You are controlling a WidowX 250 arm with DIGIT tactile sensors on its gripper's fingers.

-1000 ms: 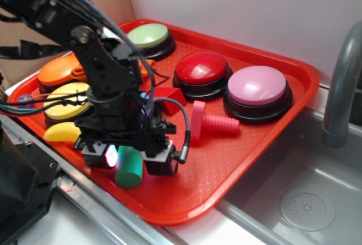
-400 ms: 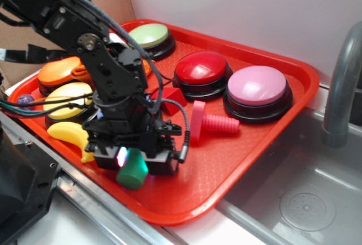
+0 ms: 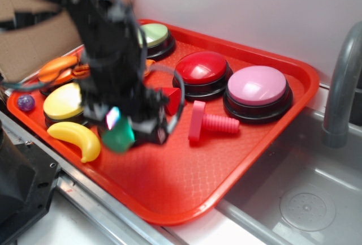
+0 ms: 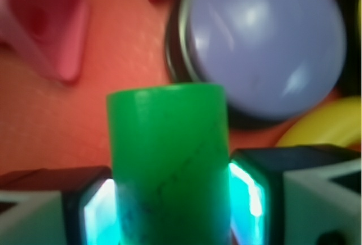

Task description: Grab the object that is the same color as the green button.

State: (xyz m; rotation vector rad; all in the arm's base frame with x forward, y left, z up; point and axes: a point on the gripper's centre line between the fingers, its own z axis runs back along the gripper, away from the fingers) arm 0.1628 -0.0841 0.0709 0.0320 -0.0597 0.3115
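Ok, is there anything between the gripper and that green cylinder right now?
Nothing visible. In the wrist view the green cylinder sits directly between the gripper's two lit fingers, which press against its sides. From the exterior view the cylinder looks raised off the red tray, though motion blur makes that uncertain.

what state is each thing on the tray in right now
gripper: shut on the green cylinder
green cylinder: held between the fingers, apparently off the tray
green button: at the tray's back, partly hidden by the arm
banana: lying flat
pink peg: on its side
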